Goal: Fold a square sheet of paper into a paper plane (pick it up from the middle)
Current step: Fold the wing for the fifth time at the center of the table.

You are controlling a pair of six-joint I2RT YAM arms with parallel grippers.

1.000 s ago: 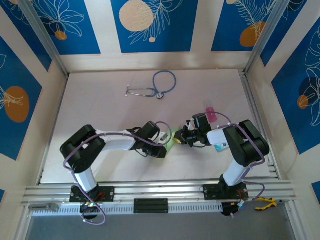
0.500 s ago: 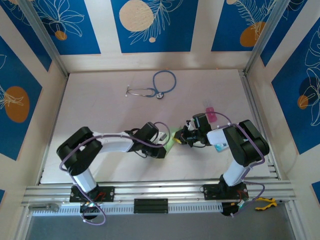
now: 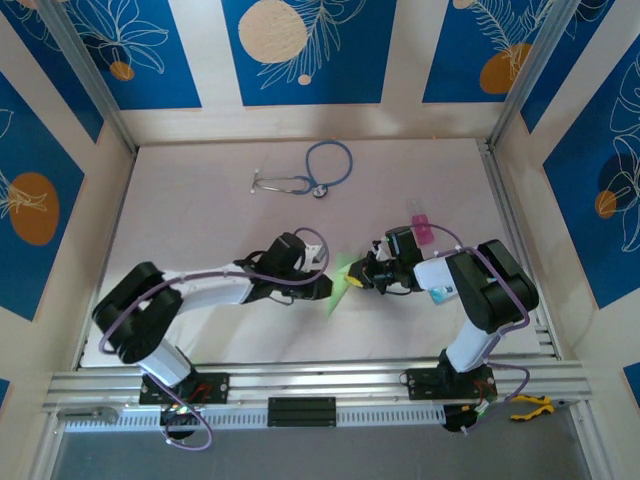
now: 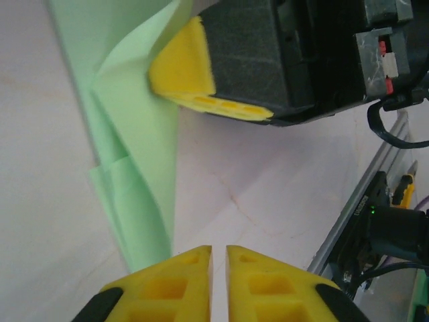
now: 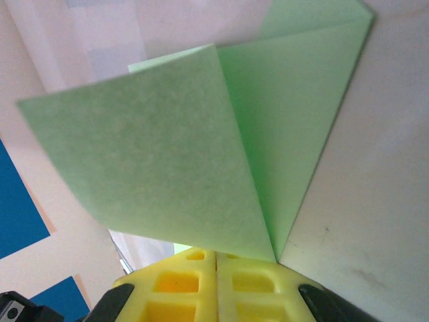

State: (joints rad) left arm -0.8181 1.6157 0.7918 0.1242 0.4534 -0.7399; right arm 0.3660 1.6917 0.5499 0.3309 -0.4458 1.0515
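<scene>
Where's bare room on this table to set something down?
Free: table left of the stethoscope, and the far corner beyond the pink block. Crowded: centre, where left end effector and right end effector flank the green paper.

2 arms low, meeting mid-tabletop: left gripper [image 4: 218, 268] all but closed, right gripper [image 5: 216, 268] pinching the square sheet of paper [image 5: 167, 134].

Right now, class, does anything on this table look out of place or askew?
The stethoscope at the far side of the table has no part in paper folding. The green paper, pinched in the right gripper, has its flaps splayed apart rather than creased flat.
</scene>
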